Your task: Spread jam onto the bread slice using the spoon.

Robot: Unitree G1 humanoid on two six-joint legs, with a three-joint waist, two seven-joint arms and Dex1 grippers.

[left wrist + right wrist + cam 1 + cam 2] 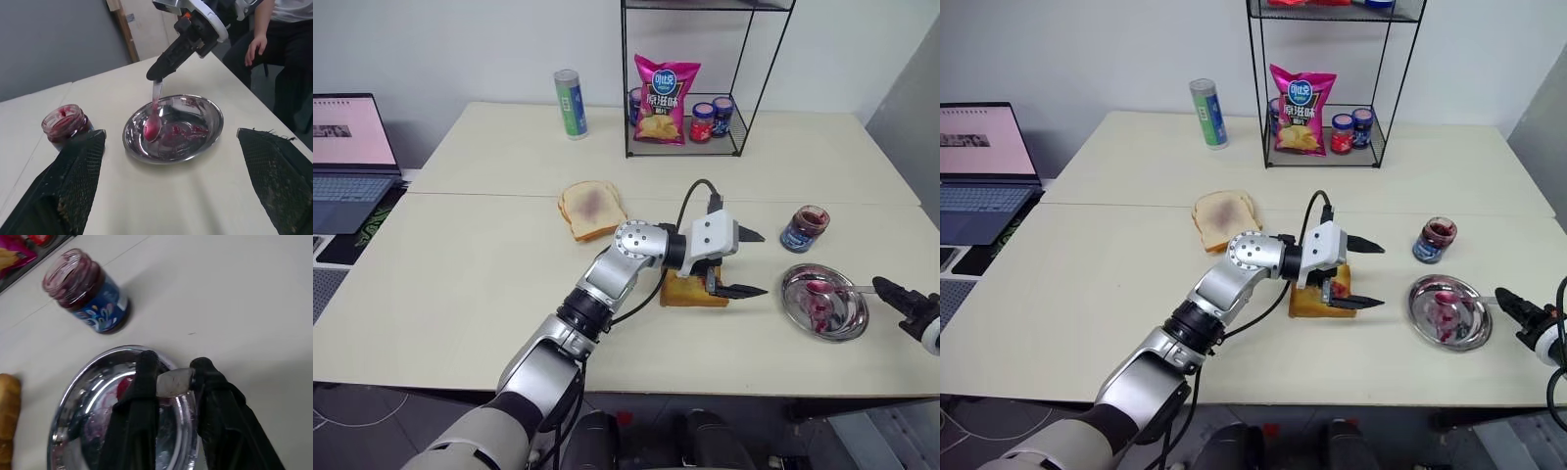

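The bread slice (688,292), golden with a brown crust, lies on the table under my left wrist. My left gripper (750,263) hangs just past its right edge, open, its fingers (73,181) wide apart and nothing between them. To the right sits a round metal dish (790,285) smeared with red jam (820,309). The spoon (155,100) rests its jam-coated bowl in the dish. My right gripper (173,376) is at the dish's right rim, shut on the spoon's handle tip.
An open jam jar (804,228) stands behind the dish. A paler slice with a purplish stain (592,209) lies to the left. A wire rack (690,147) holds a chips bag and small jars, with a green can (570,103) beside it. A laptop (347,162) is far left. A person (274,29) sits beyond the table.
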